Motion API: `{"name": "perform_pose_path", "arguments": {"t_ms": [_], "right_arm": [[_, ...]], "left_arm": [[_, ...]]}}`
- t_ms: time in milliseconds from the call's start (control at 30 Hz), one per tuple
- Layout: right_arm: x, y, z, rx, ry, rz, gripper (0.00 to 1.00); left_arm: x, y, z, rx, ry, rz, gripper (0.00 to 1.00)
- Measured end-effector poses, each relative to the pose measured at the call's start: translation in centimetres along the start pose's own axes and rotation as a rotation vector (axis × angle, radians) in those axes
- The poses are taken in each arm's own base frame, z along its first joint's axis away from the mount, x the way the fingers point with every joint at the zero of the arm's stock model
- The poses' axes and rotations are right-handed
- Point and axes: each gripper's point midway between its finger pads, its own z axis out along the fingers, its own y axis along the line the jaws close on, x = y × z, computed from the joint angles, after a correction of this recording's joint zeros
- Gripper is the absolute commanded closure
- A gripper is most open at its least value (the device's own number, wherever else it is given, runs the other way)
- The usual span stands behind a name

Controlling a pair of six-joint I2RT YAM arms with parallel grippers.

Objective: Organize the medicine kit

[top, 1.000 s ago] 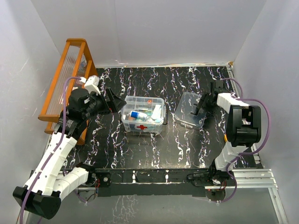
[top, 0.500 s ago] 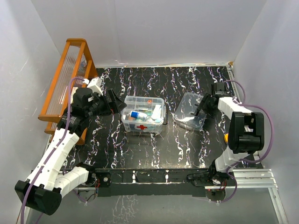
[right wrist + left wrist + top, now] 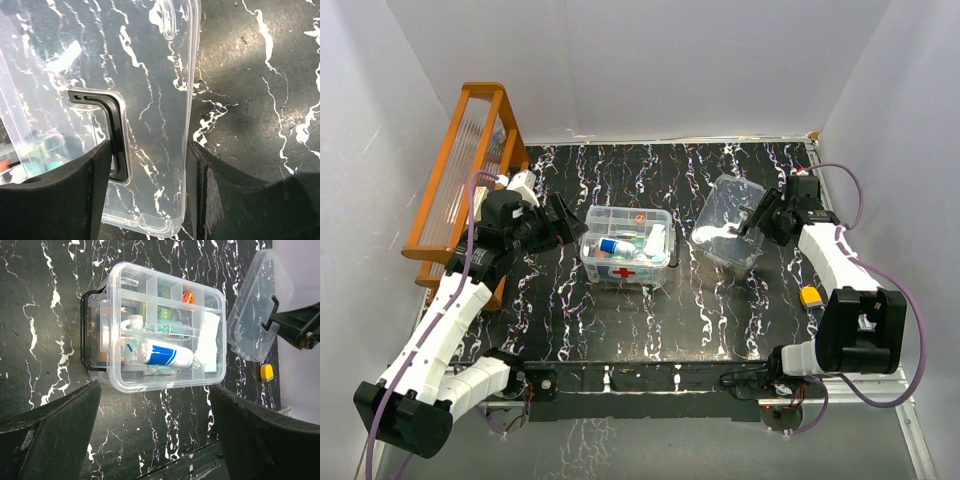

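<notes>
Currently my right gripper (image 3: 760, 216) clamps the tilted clear rectangular plastic lid (image 3: 724, 226), whose slick surface may slip free; left gripper (image 3: 566, 222) hangs open.

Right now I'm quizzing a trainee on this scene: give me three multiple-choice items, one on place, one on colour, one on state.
1. The clear lid is: A on the box; B right of the box, in the right gripper; C behind the box.
2. The box's cross is: A blue; B green; C red.
3. The left gripper is: A open, empty; B shut on the box; C shut on the lid.
B, its fingers clamp the tilted lid; C, red mark on the front wall; A, jaws spread left of the box.
</notes>
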Motion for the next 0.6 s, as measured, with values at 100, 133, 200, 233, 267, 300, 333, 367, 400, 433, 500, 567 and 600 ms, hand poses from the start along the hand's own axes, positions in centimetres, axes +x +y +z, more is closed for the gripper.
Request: {"name": "perform_pose_path", "arguments": {"t_ms": [100,133,200,233,267,300,333,367,400,433,500,567,600], "right_arm": [[-1.0,1.1,-1.6,-0.032,-0.024,0.005,0.54],[-1.3,1.5,-2.0,-0.046,-0.03,0.011,0.53],[-1.7,2.4,-2.9,-0.077,-0.04,0.018,0.54],[-1.8,2.9,-3.3,-0.092,-0.038,0.024,0.54],[-1.8,3.3,-3.6,-0.103,-0.034,0.028,0.54],[-1.9,3.9,-4.1,-0.117,-0.031,0.033,0.54],[-1.9,4.4,-4.4,-0.13,-0.027,0.035,0.54],[-1.8,5.1,-4.7,-0.15,-0.024,0.035,0.54],[-1.6,5.7,-5.0,-0.164,-0.02,0.034,0.54],[-1.3,6.5,-5.3,-0.18,-0.015,0.035,0.54],[-0.2,8.5,-5.9,-0.217,0.005,0.029,0.55],[1.4,10.5,-6.5,-0.248,0.026,0.026,0.55],[2.2,11.7,-7.0,-0.265,0.035,0.03,0.55]], "left_arm": [[0.5,0.3,0.4,-0.012,0.017,-0.029,0.1],[0.5,0.4,0.6,-0.015,0.02,-0.036,0.1],[0.6,0.4,0.8,-0.015,0.02,-0.047,0.1],[0.6,0.5,0.8,-0.016,0.019,-0.052,0.1],[0.6,0.4,0.8,-0.016,0.017,-0.054,0.1],[0.5,0.4,0.9,-0.015,0.012,-0.056,0.1],[0.3,0.4,0.9,-0.014,0.006,-0.058,0.1],[0.2,0.4,0.9,-0.015,0.002,-0.061,0.1],[0.1,0.3,0.9,-0.015,-0.003,-0.063,0.1],[0.0,0.3,0.9,-0.015,-0.009,-0.067,0.1],[0.0,0.4,0.9,-0.015,-0.018,-0.074,0.1],[0.2,0.5,0.9,-0.014,-0.022,-0.08,0.1],[0.4,0.6,0.8,-0.012,-0.024,-0.082,0.1]]}}
